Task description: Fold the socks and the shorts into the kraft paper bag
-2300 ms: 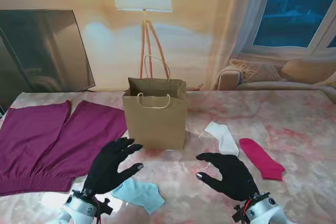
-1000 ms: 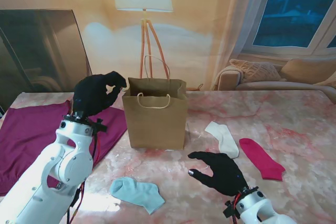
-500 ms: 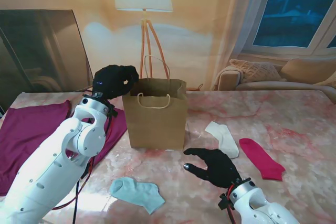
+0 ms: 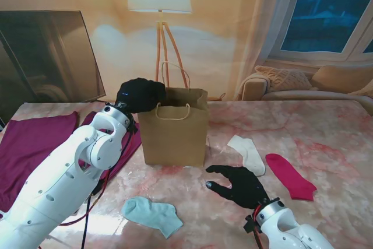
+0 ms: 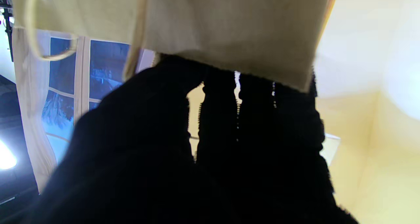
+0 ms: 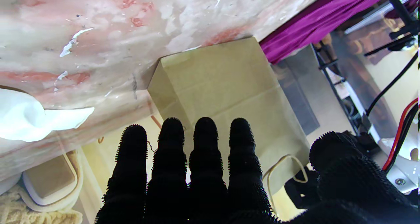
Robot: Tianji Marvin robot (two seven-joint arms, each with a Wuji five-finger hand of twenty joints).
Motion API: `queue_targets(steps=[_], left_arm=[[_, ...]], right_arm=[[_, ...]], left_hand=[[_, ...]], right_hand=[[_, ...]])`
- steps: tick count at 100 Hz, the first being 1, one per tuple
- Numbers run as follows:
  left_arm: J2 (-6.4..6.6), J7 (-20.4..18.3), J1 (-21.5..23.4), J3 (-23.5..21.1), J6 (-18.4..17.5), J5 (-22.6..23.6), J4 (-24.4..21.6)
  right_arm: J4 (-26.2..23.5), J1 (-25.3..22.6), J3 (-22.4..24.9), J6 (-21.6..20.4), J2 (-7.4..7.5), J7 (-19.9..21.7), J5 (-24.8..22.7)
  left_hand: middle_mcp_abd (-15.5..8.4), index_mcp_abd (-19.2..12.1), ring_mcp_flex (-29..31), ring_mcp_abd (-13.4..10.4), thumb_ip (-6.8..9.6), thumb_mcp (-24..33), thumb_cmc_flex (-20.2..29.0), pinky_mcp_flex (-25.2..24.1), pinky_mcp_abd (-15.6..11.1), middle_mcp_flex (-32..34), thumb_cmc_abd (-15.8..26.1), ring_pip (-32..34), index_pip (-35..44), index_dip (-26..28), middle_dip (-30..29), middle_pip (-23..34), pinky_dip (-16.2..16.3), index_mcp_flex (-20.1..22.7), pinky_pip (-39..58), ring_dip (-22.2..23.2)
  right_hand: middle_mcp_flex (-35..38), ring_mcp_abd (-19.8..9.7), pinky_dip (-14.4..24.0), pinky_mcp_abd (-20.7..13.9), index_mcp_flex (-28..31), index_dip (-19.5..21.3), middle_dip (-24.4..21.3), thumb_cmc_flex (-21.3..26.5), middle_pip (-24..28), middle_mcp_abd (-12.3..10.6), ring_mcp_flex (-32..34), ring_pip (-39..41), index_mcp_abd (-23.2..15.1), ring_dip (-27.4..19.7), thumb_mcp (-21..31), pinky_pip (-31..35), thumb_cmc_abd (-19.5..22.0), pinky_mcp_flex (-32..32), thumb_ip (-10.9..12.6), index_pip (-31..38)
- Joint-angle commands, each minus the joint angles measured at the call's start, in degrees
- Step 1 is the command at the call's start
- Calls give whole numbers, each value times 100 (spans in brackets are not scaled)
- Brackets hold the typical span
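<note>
1. Since the earlier frames the left hand point(image 4: 140, 95) has travelled from above the near worktop across to the rim of the kraft paper bag point(image 4: 173, 135); the right hand point(image 4: 240, 183) has barely shifted.
2. Nearest me: light blue sock point(image 4: 152, 214) lies flat and untouched on the worktop point(image 4: 326, 138), between the two arms.
3. Right hand hovers low, fingers point(image 6: 206, 145) spread and holding nothing, palm down, pointing at the bag's side; probably standing by to steady it.
4. White sock point(image 4: 247, 152) and pink sock point(image 4: 290, 176) lie just right of that hand, unfolded.
5. Bag stands upright mid-worktop, mouth open. Left hand's fingers point(image 5: 256, 119) curl over its left top edge; the wrist view shows paper against them, seemingly pinching the rim to hold the mouth open for loading.
6. Purple shorts point(image 4: 35, 144) are spread flat at far left, partly under the left arm, not yet folded.
</note>
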Motion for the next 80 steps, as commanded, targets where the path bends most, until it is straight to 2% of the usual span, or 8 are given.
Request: queue_targets(steps=[1,7,16,22,28,46,56,80], left_arm=[[35,-204,-19,-9,23,-98,-13],[66,-438,1,-37,69,-144,-95],[94,-590,17,-80,108,-107,-179],[132,-919,52,-137,182,-174,-331],[172,-1077,54,-170,151,-120,-392],[270,-1367,6,-164,52,397,-474],[327,-1696,-23,-155,66,597,-576],[373,-2156,-72,-124,276,653,-732]], right_arm=[[4,-61,-4,-37,-4,-18,-15],[7,-66,0,-36,-6,-29,-15],[2,-73,2,-31,-7,-28,-7],[3,-70,-4,-27,-6,-27,-9],[-1,-65,-11,-22,-4,-8,-2],[25,-37,-40,-29,-6,-25,4],[20,-33,-41,-23,-3,2,9],[34,-26,-42,-15,-6,-21,3]], left_hand=[[65,29,-224,196,-248,-131,105,-45,-164,-149,-154,-147,10,-66,-173,-27,-73,-92,-142,-137],[150,252,-440,221,-356,-295,-125,-234,-89,-666,-346,-214,-318,-49,-666,534,4,-182,-397,-392],[211,527,-727,244,-494,-119,-578,-536,-30,-1097,-362,-361,-828,73,-1569,771,99,-250,-681,-493],[274,775,-1023,251,-511,211,-1004,-872,22,-1383,-309,-532,-1366,233,-1711,681,199,-318,-998,-606],[298,1024,-1335,209,-292,557,-1491,-1231,35,-1723,-314,-739,-1933,233,-1825,532,324,-472,-1294,-759],[247,1367,-2472,-77,-468,639,-2246,-2904,91,-2955,-456,-1430,-3269,-222,-2199,98,682,-1154,-2364,-1327],[240,1580,-3154,-236,-552,542,-2682,-3908,319,-3657,-404,-1835,-3877,-511,-2438,-171,788,-1597,-2793,-1672],[498,2112,-4159,-147,-743,1103,-3782,-4668,308,-4637,-382,-2129,-4654,-886,-2797,-416,694,-2130,-3323,-2093]], right_hand=[[-160,25,-77,-73,-75,-10,39,184,77,11,-135,39,-118,102,-184,17,129,-90,222,68],[-159,26,-73,-54,-86,-11,39,187,79,10,-132,41,-130,106,-186,22,125,-90,222,64],[-159,32,-62,-31,-79,-9,40,186,81,9,-125,47,-136,114,-189,34,128,-99,222,68],[-153,33,-54,-16,-79,-10,42,187,86,14,-127,47,-138,119,-190,41,123,-108,222,68],[-160,34,-47,3,-81,-9,42,188,85,5,-137,44,-143,123,-190,46,124,-121,222,68],[-163,36,-3,128,-91,-7,44,179,89,-10,-133,49,-149,140,-191,84,115,-164,222,68],[-169,37,48,235,-87,-3,43,174,87,-24,-150,45,-173,151,-191,130,105,-210,222,71],[-185,53,153,349,-85,4,40,162,80,-27,-170,37,-191,177,-179,196,93,-294,221,73]])
